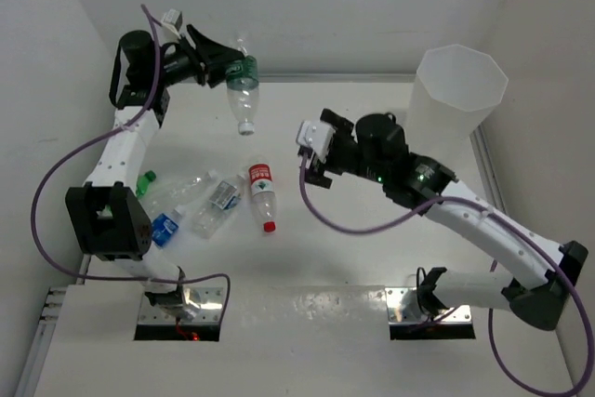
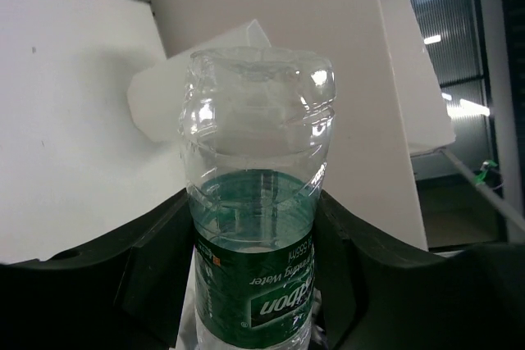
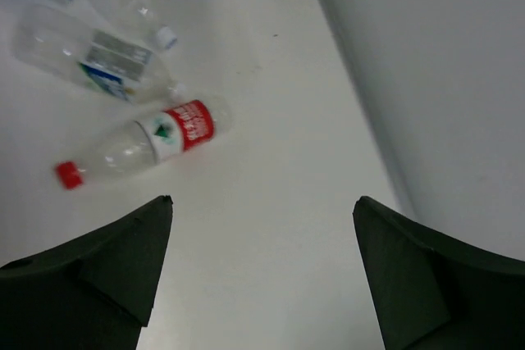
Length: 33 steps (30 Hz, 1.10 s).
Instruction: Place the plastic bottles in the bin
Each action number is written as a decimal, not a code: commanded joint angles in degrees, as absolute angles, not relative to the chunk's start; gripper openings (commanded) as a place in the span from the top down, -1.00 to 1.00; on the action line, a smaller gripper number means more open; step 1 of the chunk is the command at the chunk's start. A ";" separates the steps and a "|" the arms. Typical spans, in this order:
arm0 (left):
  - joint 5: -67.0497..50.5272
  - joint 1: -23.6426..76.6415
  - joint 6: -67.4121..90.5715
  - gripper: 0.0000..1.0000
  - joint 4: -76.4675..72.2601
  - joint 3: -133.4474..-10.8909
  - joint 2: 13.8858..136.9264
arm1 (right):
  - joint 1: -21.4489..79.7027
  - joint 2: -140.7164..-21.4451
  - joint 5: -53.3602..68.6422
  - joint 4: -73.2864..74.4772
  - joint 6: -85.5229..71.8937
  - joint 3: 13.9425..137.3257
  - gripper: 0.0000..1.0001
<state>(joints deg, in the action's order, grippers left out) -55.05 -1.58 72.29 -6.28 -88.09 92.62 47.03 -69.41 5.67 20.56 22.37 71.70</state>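
My left gripper [image 1: 232, 70] is shut on a dark green labelled bottle [image 1: 244, 81] and holds it high over the back left of the table, cap hanging down. In the left wrist view the black jaws press both sides of its label [image 2: 258, 284]. The tall translucent white bin [image 1: 460, 90] stands at the back right. My right gripper [image 1: 308, 153] is open and empty above the table's middle [image 3: 262, 227]. On the table lie a red-label bottle [image 1: 263, 194] [image 3: 160, 138], a grey-label bottle [image 1: 221, 200] [image 3: 102, 61], a clear bottle [image 1: 191, 188], a blue-label bottle [image 1: 165, 228] and a bright green one [image 1: 146, 180].
White walls close the table at the back and the left. A metal rail [image 1: 488, 169] runs along the right side beside the bin. The lying bottles cluster at the left, near the left arm's base [image 1: 107, 220].
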 commanded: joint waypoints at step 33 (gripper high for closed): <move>-65.13 13.36 78.40 0.93 -1.85 -71.89 87.54 | 50.45 -73.56 25.23 -26.89 71.89 48.96 -0.80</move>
<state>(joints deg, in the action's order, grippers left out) -65.28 12.12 78.65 -1.26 -72.40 90.30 50.96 -71.96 22.92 -25.39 69.32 47.18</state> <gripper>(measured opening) 0.602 0.897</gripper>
